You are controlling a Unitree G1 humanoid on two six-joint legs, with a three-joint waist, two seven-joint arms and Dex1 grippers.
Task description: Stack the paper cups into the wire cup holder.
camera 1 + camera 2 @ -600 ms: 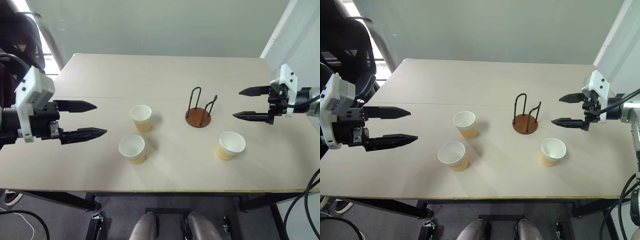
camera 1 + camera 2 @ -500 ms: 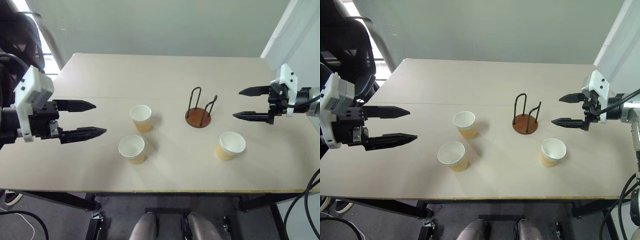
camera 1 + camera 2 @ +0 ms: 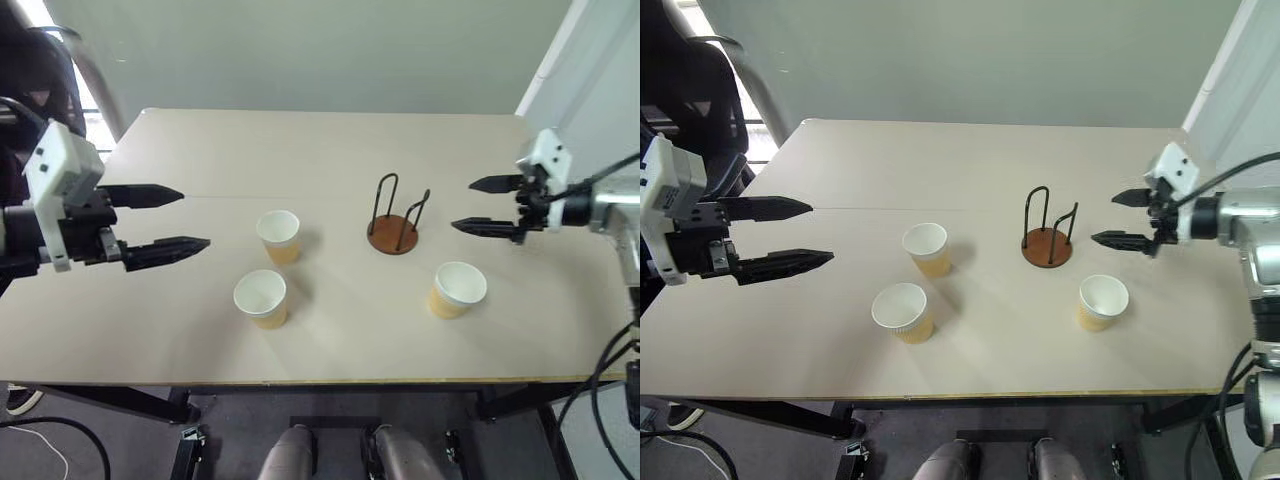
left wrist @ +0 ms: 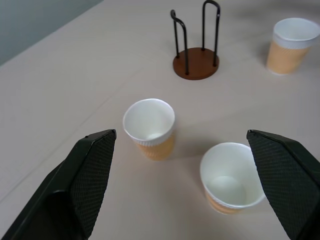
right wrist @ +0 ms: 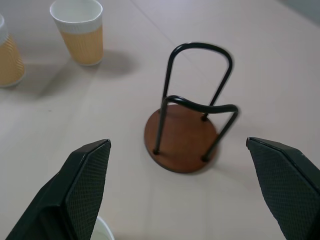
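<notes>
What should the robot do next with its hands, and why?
Probably lower the right gripper toward the paper cup just below it and close on its rim. All three paper cups stand upright on the table, the wire cup holder holds nothing, and both grippers are open and hold nothing. That cup is the one nearest the holder. The left gripper could take its two cups afterwards.

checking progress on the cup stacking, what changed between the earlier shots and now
The right gripper has moved inward toward the wire cup holder, jaws open and empty. The left gripper has barely shifted and is also open and empty. Nothing was picked up or released. The three paper cups stand upright on the table where they were, and the holder has no cup in it.
</notes>
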